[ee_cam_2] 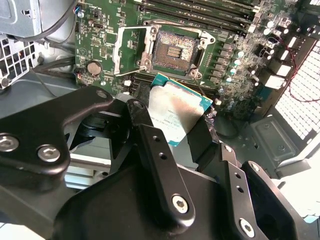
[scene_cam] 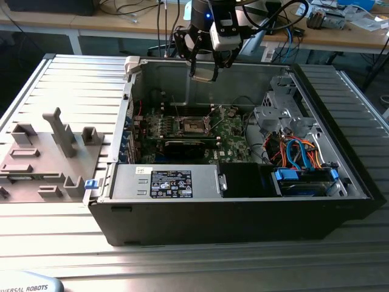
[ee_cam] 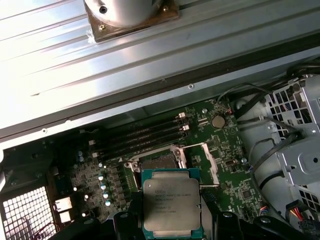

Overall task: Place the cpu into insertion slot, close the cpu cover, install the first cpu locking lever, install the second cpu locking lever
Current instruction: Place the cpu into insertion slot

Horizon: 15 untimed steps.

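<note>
My gripper (scene_cam: 205, 73) hangs above the open computer case, near its back wall, shut on the cpu (ee_cam: 171, 204). The cpu is a flat square chip with a silver-grey top and green edge, pinched by its sides between the black fingers (ee_cam_2: 150, 145). It hovers well above the motherboard. The insertion slot (ee_cam_2: 175, 49) lies uncovered below it, a dark square socket with a silver rim, also seen from outside (scene_cam: 193, 125). The cpu cover (ee_cam_2: 131, 50), a thin silver frame plate, is swung open beside the socket. In the first wrist view the cpu hides part of the slot (ee_cam: 157, 161).
A long black card (scene_cam: 182, 146) lies across the board just in front of the socket. Memory slots (ee_cam_2: 200, 10) run along one side of it. A drive cage with coloured cables (scene_cam: 298, 155) is at the exterior view's right. A grey fixture plate (scene_cam: 42, 152) sits outside the case.
</note>
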{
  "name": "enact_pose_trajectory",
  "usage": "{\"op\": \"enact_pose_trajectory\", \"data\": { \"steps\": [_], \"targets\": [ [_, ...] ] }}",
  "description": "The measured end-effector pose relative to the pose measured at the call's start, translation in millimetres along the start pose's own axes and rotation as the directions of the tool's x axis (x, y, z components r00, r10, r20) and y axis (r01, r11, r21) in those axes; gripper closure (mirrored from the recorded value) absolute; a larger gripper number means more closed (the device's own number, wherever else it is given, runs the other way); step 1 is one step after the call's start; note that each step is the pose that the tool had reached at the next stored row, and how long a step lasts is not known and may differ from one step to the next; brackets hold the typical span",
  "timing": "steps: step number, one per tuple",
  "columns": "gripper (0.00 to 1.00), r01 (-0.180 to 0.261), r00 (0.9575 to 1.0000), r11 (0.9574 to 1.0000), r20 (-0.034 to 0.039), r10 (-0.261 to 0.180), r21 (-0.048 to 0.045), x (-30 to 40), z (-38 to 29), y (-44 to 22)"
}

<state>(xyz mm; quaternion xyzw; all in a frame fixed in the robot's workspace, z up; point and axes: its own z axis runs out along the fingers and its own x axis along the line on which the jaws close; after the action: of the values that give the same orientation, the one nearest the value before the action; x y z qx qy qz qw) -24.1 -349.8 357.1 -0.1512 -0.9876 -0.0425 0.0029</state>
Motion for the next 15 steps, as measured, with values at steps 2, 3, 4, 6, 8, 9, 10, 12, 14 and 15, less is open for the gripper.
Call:
{"op": "enact_pose_trajectory", "data": {
  "steps": [2,3,4,6,8,9,10,12,14,15],
  "targets": [
    [0.46,-0.002,1.0000,1.0000,0.0002,0.002,0.0000,0.0,0.0,0.0],
    [0.46,-0.004,1.0000,1.0000,0.0004,0.004,0.0000,0.0,0.0,0.0],
    [0.46,-0.006,1.0000,1.0000,0.0005,0.006,-0.0001,0.0,0.0,0.0],
    [0.46,-0.010,0.9999,0.9999,0.0009,0.010,-0.0002,0.0,0.0,0.0],
    [0.46,-0.012,0.9999,0.9999,0.0010,0.012,-0.0002,0.0,0.0,0.0],
    [0.46,-0.014,0.9999,0.9999,0.0012,0.014,-0.0003,0.0,0.0,0.0],
    [0.46,-0.015,0.9999,0.9999,0.0013,0.015,-0.0003,0.0,0.0,0.0],
    [0.46,-0.017,0.9998,0.9998,0.0015,0.017,-0.0003,0.0,0.0,0.0],
    [0.46,-0.020,0.9998,0.9998,0.0017,0.020,-0.0004,0.0,0.0,0.0],
    [0.46,-0.021,0.9998,0.9998,0.0018,0.021,-0.0004,0.0,0.0,0.0]
  ]
}}
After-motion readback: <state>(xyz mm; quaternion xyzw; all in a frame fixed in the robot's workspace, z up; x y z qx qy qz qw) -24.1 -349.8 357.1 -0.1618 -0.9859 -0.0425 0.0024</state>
